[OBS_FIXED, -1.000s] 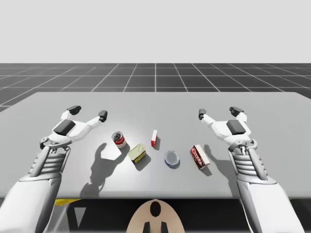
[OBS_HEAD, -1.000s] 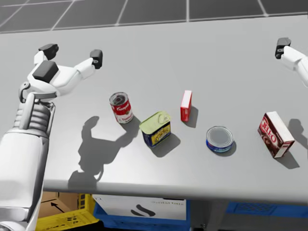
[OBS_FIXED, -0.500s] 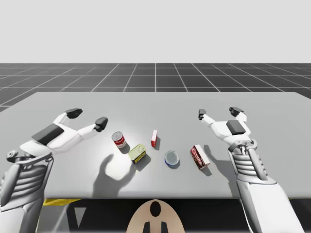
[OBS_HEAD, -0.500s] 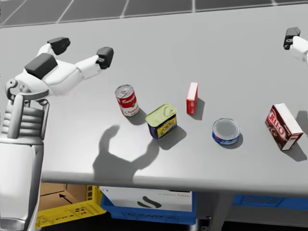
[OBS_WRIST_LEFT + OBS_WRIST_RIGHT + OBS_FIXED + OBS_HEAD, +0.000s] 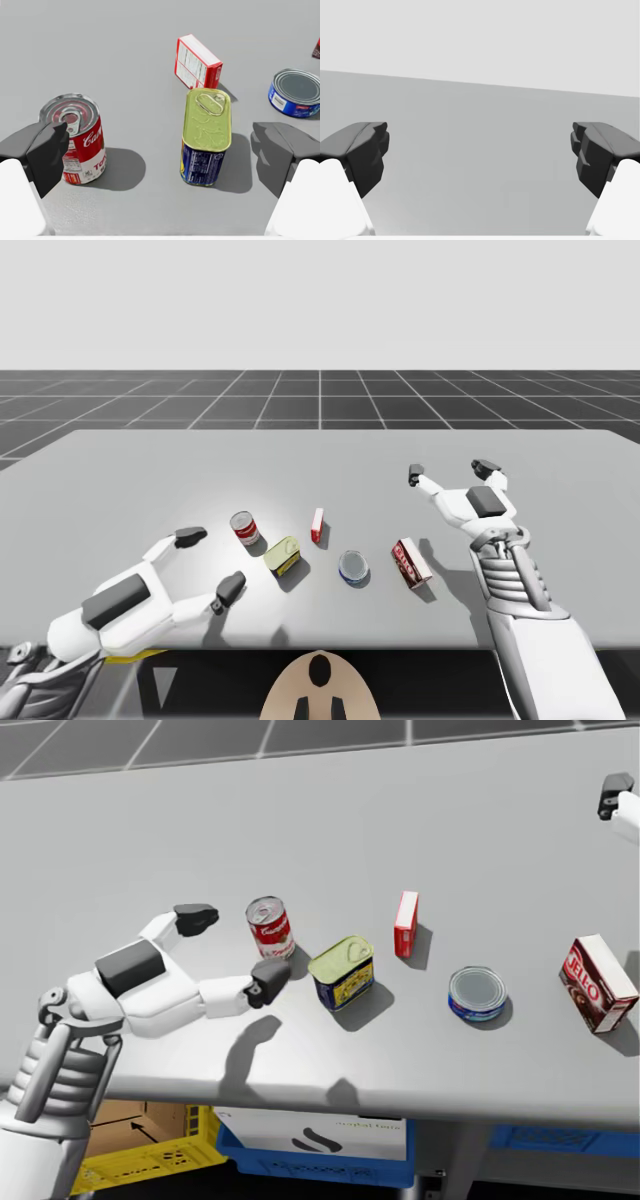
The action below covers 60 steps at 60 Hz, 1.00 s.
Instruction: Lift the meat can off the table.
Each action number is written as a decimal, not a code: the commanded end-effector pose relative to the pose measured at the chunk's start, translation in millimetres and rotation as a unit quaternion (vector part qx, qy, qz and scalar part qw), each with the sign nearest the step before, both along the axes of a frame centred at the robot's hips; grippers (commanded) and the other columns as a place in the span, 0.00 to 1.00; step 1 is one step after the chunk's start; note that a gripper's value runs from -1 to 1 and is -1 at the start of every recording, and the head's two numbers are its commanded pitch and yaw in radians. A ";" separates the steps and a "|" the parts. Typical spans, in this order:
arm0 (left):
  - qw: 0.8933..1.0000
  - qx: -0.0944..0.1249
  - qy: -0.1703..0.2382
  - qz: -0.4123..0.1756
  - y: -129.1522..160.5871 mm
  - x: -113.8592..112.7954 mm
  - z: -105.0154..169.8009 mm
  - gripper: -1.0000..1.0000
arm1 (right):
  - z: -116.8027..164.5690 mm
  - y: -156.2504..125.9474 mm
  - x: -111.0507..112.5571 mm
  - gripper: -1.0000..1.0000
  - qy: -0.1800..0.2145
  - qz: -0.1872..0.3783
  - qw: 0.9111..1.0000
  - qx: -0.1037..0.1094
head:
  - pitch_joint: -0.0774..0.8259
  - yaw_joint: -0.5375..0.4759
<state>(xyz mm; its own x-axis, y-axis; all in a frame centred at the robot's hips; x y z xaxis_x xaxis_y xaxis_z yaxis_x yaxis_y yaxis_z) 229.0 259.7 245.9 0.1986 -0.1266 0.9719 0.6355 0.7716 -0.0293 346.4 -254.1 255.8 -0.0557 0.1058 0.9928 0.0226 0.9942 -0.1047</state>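
One red round can [image 5: 76,135] sits by left claw [image 5: 162,150] (wide open, empty) | meat can [image 5: 206,132] just ahead

head view: right tool [image 5: 451,472] cut off by the edge, one fingertip [image 5: 612,795] visible. left wrist view: dark red box [image 5: 317,48] cut to a corner; blue flat can [image 5: 296,93] clipped.

White glossy arms [image 5: 530,660], grey ribbed forearms [image 5: 505,575]; white grippers [image 5: 210,561] with dark grey top plate [image 5: 112,606], black fingertips [image 5: 230,588].
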 end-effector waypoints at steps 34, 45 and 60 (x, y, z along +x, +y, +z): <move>0.992 0.069 0.091 -0.045 -54.9 31.6 -72.9 0.00 | 2.4 0.1 -2.4 0.00 -0.006 0.002 1.000 0.001 | 0.89 0.72; 0.992 0.078 0.094 -0.039 -77.1 49.3 -70.6 0.00 | 3.0 0.5 -4.0 0.00 -0.007 0.003 1.000 0.000 | 0.89 0.72; 0.991 0.085 0.102 -0.032 -100.6 73.1 -70.0 0.00 | 5.7 0.6 -5.8 0.00 -0.012 0.003 1.000 0.000 | 0.89 0.71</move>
<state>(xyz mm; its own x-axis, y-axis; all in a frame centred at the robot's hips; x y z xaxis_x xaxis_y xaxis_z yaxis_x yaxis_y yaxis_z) 289.4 172.0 176.6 0.3654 -0.2958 0.8826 0.6825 0.7299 -0.0379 341.6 -253.4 260.0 -0.0754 0.1048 0.9916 0.0186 0.9944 -0.1037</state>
